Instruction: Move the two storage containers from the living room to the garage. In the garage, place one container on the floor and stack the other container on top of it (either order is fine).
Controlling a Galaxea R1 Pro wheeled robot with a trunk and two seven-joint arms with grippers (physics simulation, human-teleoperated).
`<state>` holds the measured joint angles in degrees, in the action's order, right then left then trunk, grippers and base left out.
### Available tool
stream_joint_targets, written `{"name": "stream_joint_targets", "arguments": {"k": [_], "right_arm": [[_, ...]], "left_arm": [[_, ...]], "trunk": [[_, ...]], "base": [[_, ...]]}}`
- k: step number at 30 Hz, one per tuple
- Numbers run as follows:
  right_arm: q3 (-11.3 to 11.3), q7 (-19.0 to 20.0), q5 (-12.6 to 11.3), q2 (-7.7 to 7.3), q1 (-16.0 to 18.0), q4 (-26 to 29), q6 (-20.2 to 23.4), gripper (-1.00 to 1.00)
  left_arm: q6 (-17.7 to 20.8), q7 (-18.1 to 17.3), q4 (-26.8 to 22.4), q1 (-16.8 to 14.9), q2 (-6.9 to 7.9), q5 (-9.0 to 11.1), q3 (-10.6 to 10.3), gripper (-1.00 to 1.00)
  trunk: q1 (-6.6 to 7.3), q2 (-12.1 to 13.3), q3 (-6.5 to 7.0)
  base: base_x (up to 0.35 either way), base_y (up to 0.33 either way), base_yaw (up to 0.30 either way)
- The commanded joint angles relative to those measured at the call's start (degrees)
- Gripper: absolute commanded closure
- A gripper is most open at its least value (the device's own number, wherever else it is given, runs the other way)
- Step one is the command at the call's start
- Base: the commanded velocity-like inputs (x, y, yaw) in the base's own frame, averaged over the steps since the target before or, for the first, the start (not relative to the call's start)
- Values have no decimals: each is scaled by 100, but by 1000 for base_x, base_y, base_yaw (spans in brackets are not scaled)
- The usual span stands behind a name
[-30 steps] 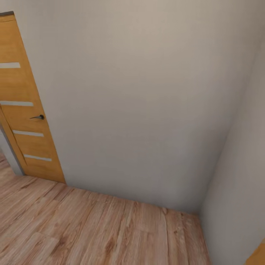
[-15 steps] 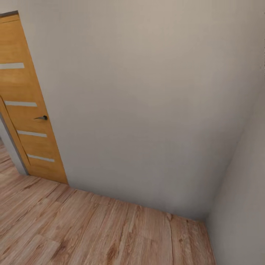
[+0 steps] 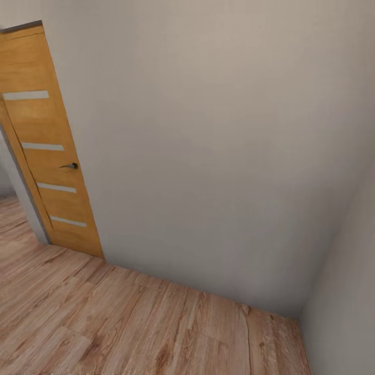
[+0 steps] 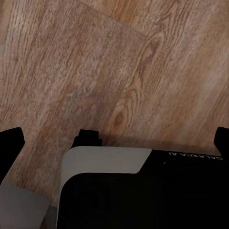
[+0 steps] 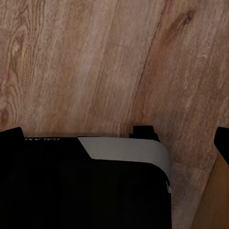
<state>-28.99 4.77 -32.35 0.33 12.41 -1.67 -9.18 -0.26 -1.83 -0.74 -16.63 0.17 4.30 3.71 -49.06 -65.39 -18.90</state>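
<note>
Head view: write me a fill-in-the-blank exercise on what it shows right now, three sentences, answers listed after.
1. The wooden door stands at the ____ side of the head view.
2. The floor is made of light ____ planks.
3. The door handle is ____ in colour, against the orange-brown panel.

Missing words: left; wood; dark
</note>
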Motion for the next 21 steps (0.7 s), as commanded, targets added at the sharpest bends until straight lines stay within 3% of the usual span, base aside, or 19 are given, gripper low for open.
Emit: {"name": "stream_joint_targets", "arguments": {"k": [1,14,21], "right_arm": [[-36,33,-61,3,7,-18,-31,-100],[-36,33,-61,3,7,-18,-32,-100],[-36,33,-61,3,7,-18,-32,-100]], "left_arm": [[-2,-19,4,-5,0,45,33,-100],[0,-14,4,-5,-8,37,32,-100],[-6,-19,4,-5,-8,-10,25,-100]], "trunk": [[0,-4,-7],[0,-4,-7],[0,-4,-7]], "base": [[0,0,261],[6,0,269],[242,0,271]]}}
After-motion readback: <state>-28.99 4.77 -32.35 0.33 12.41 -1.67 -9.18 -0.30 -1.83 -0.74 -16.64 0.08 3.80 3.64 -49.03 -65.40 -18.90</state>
